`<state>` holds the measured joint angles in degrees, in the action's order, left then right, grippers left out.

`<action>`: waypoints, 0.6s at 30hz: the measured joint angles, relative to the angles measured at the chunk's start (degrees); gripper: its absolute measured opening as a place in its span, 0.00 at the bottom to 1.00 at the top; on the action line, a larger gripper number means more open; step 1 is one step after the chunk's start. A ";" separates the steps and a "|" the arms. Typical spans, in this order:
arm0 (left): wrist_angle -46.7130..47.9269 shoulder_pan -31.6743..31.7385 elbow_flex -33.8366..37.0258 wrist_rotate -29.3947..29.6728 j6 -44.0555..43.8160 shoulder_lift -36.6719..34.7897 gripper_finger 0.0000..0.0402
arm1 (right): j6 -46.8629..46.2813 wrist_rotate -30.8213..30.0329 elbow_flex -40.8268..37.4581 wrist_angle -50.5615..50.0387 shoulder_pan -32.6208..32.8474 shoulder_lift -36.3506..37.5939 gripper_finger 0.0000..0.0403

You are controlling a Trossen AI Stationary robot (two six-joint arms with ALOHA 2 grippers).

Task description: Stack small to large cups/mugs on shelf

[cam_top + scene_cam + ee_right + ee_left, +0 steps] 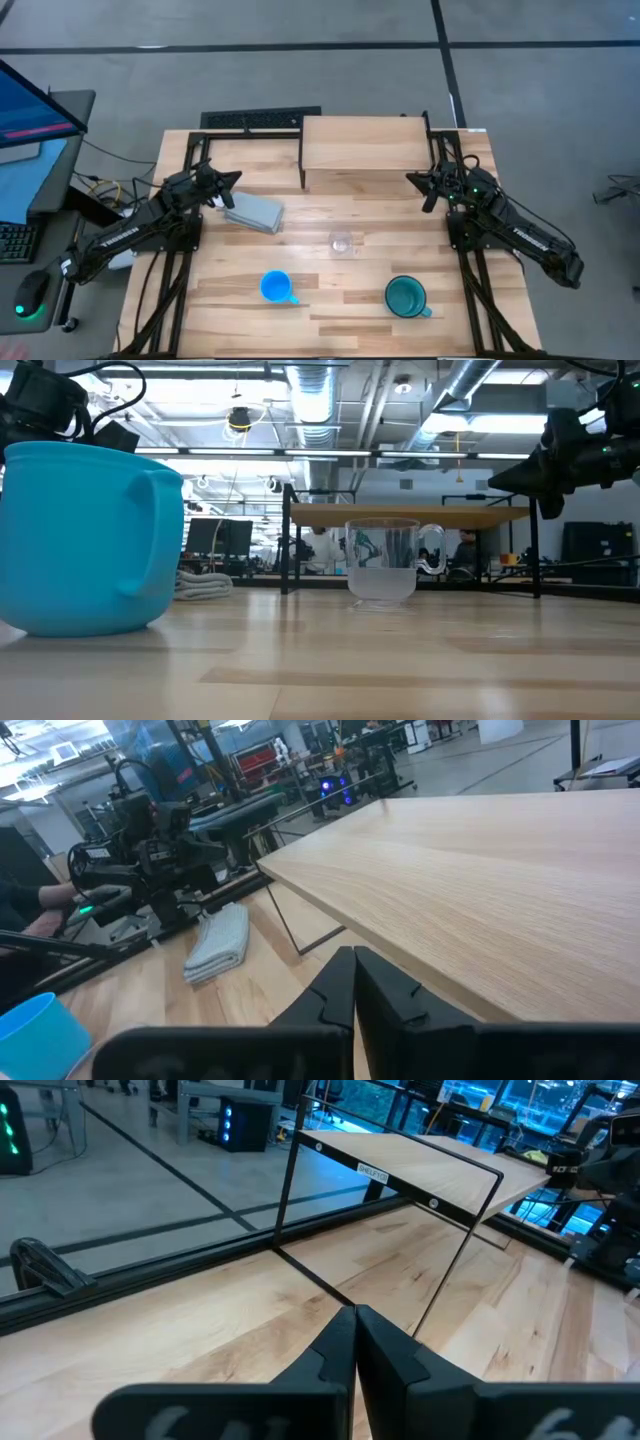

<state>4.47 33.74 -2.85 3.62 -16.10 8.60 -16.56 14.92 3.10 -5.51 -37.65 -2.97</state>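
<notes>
Light-wood shelf point(362, 143) bare at the desk's point(240, 300) far edge, long axis running left-right.
Glass cup point(341, 242), blue mug point(276, 287) and teal mug point(406, 296) stand upright in front; left tool point(228, 187) and right tool point(417, 183) pinched closed, empty.

shelf point(362, 143) at table's back, glass cup point(341, 242) mid-table, two mugs point(277, 287) in front

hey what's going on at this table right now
Nothing is being handled yet. The left gripper and right gripper are both shut and empty, parked either side of the shelf, which has nothing on it. The clear glass cup, blue mug and teal mug all sit on the tabletop. A folded grey cloth lies near the left gripper.
</notes>
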 joint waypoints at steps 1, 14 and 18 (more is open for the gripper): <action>-0.02 0.00 -0.02 0.00 0.02 0.00 0.00 | 0.00 0.00 0.01 -0.01 0.00 0.00 0.08; -0.02 0.00 -0.02 0.00 0.00 0.00 0.00 | 0.00 0.02 0.01 0.01 0.00 0.01 0.08; 0.00 0.00 0.00 -0.02 0.00 0.00 0.00 | 0.00 0.02 0.00 0.00 0.02 0.01 0.08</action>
<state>4.47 33.74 -2.86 3.60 -16.09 8.60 -16.56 14.93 3.10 -5.50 -37.63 -2.96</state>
